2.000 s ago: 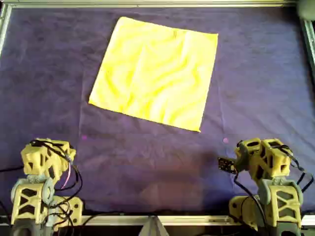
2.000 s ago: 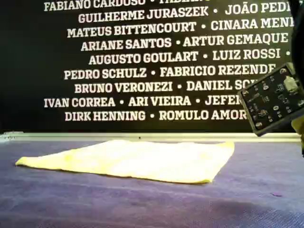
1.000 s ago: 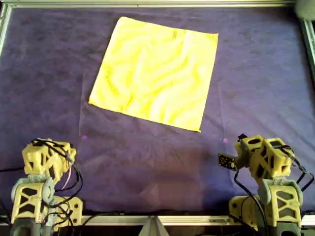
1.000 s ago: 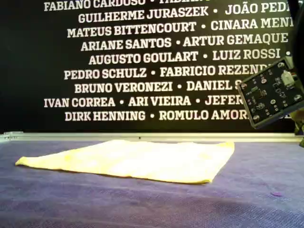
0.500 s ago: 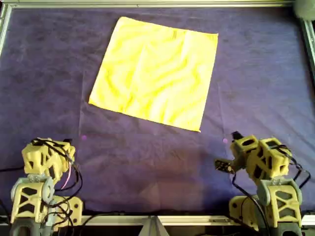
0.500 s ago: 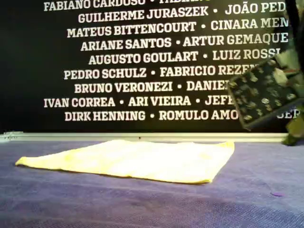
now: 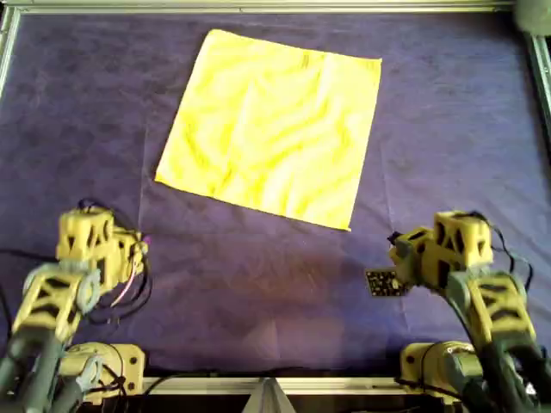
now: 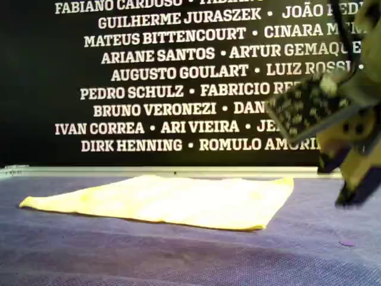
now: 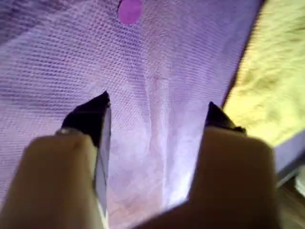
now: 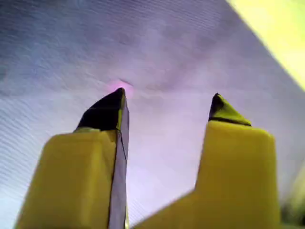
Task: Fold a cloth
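Because both wrist views show much the same purple weave, a pink dot and a strip of yellow, you cannot tell from them which arm is which. Take the arm at the overhead view's lower left and the arm at its lower right as unnamed. Both are blurred and cut off at the frame's bottom edge.

From the exterior view, only part of one arm shows at the right, smeared, with a dark circuit board in front of the lettered wall.

You can see my first gripper with its jaws spread wide over the table covering, nothing between them. A pink dot lies ahead, cut by the frame edge. My second gripper is likewise spread wide and empty, and a hazy pink dot sits right at one fingertip.

Look for the cloth on the far half of the covering, well apart from both arms and lying flat and unfolded. It is close to square, so no long axis stands out. It sits turned, with one corner pointing toward the overhead view's lower right and another toward its upper left. A tiny dark mark near its far edge is too small to make out.
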`<state>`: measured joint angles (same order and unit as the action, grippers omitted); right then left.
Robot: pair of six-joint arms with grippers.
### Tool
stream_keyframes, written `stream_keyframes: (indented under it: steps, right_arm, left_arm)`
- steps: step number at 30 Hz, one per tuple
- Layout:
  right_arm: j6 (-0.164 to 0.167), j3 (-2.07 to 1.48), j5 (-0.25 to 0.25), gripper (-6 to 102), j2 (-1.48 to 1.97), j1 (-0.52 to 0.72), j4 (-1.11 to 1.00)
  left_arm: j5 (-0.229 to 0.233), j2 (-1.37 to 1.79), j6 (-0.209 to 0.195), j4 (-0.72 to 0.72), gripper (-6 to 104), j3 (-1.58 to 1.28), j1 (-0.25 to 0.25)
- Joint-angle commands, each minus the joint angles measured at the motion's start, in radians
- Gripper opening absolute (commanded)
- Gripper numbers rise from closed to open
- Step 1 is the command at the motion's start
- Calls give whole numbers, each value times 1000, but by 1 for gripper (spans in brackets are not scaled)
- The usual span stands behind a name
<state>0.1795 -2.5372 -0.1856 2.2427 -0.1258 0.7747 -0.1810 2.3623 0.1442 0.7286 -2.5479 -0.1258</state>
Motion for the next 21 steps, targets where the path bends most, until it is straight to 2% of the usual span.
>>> stream_keyframes:
  steps: [1, 6, 9, 19, 21]
  right_arm:
    - [0, 167, -54, 71, -213, -6, -54]
    - [0, 284, -230, 75, -390, -8, -54]
    - [0, 345, -285, 75, -454, -8, -54]
    - [0, 512, -293, 75, -698, -8, -54]
    - [0, 554, -281, 75, -739, -9, -54]
  left_arm:
    - [-3, -206, -2, -25, 72, 224, -35]
    - [9, -440, 8, -25, 72, 399, -35]
    - [11, -557, 8, -25, 72, 491, -35]
    - [12, -736, 11, -25, 72, 666, -37]
    - [12, -752, 11, -25, 72, 690, -37]
